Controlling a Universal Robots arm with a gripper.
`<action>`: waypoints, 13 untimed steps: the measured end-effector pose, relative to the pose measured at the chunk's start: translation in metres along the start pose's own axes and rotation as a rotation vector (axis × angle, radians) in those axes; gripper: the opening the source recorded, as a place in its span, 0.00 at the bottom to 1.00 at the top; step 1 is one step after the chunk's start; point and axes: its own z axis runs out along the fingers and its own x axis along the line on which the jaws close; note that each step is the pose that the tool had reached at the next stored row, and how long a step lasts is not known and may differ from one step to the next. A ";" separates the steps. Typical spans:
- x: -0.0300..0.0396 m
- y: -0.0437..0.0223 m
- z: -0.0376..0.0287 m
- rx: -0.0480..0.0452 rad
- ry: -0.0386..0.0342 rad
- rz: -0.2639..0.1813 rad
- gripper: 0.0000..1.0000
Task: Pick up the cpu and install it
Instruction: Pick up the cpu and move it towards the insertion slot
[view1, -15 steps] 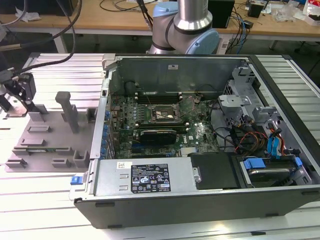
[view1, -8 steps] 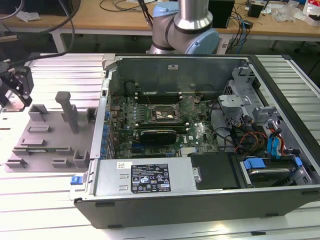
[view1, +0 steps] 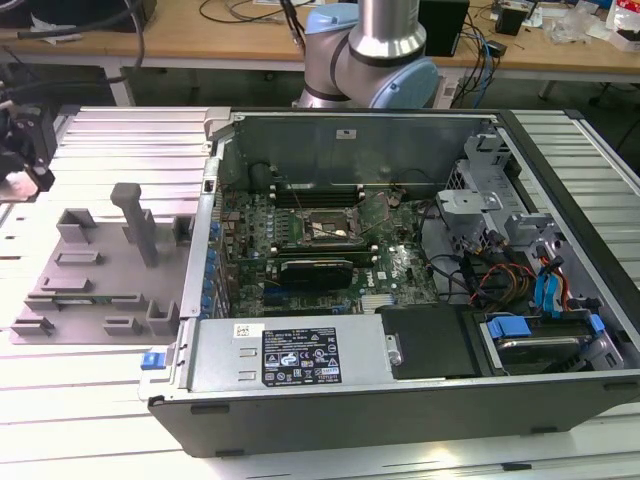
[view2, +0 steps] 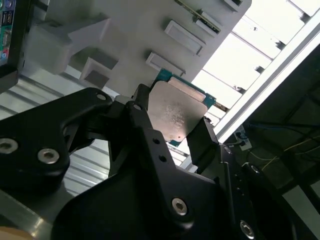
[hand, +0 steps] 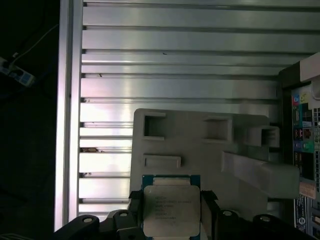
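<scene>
The cpu (view2: 176, 111) sits between my fingers (view2: 201, 142), its silver-grey metal lid facing both wrist cameras and a thin green border showing along its far edge. In the first wrist view the cpu (hand: 171, 212) has one dark finger pad (hand: 209, 206) pressed against each of two opposite sides, so my gripper (hand: 171, 204) is closed on the chip, opened no wider than the chip itself. The second wrist view shows the same hold: my gripper (view2: 172, 119) pinches the lid's two opposite edges, and the chip lies flat across the gap.

Behind the chip is the grey fixture plate (hand: 200, 150), with shallow rectangular pockets and raised blocks. The chip lies over the plate's near edge, just beside a small slot-shaped recess (hand: 162, 161). It does not touch the plate but hangs well clear of it.

The plate rests on the slatted aluminium table (hand: 175, 50). In the exterior view the grey fixture plate (view1: 90, 290) lies towards that view's left on the slatted aluminium table (view1: 130, 140), just beside the open computer case (view1: 400, 385). Inside the case the motherboard (view1: 330, 255) lies flat, and its cpu socket (view1: 325, 228) sits near the board's middle, well apart from the plate.
</scene>
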 end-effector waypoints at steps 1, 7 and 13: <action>-0.0003 0.0012 -0.0056 0.0000 0.0001 0.000 0.55; -0.0013 0.0056 -0.0317 0.0001 0.0001 0.000 0.55; -0.0026 0.0079 -0.0583 0.0000 0.0000 0.000 0.55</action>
